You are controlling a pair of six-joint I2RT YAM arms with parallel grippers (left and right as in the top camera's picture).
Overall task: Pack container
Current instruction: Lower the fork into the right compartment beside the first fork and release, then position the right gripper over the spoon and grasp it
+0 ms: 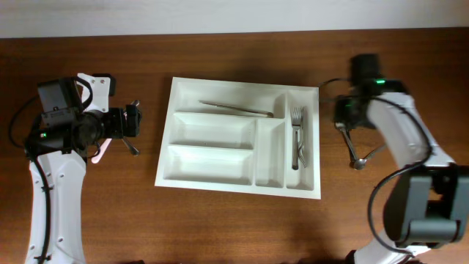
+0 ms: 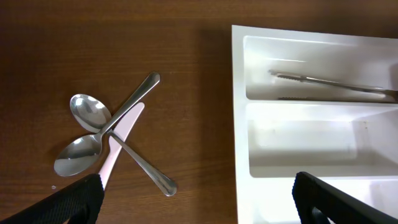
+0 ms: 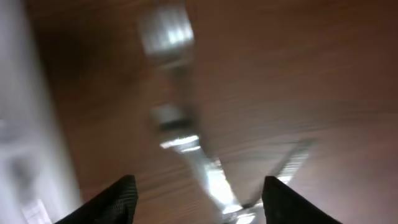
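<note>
Fingers of L gripper sit wide apart, nothing between them. Just ahead lie two crossed spoons w/ a pale plastic knife tucked in the crossing. R gripper is also spread & empty, over loose cutlery too blurred to name. Beyond, mid-table betw. both arms: white cutlery tray, long axis L–R, three long slots along it, two cross slots at R end. It holds a knife in the far slot & forks at the R end. Step, prob.: fetching next piece. Next move needs a drop onto one spoon handle, clear of the crossing.
</note>
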